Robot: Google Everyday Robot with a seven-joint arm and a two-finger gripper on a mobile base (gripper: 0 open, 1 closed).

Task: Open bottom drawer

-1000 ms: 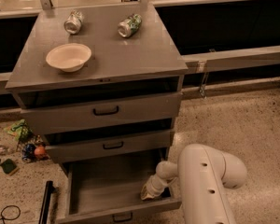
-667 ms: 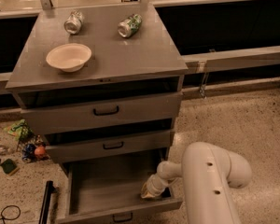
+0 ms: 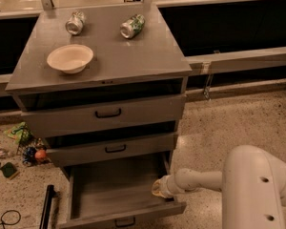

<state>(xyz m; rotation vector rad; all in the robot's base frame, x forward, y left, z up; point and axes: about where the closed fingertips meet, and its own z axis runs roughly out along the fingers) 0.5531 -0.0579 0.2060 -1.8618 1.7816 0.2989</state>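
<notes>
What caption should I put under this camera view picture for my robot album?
The robot's gripper is at the right side of the pulled-out bottom drawer.

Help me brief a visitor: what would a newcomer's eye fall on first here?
The bottom drawer stands pulled far out of the grey cabinet, with the white arm's pincer at its right wall. Next, the pale bowl and two tipped cans on the cabinet top.

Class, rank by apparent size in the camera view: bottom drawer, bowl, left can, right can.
1. bottom drawer, pulled out, with the gripper at its right wall
2. bowl
3. left can and right can: they look alike, so unranked
</notes>
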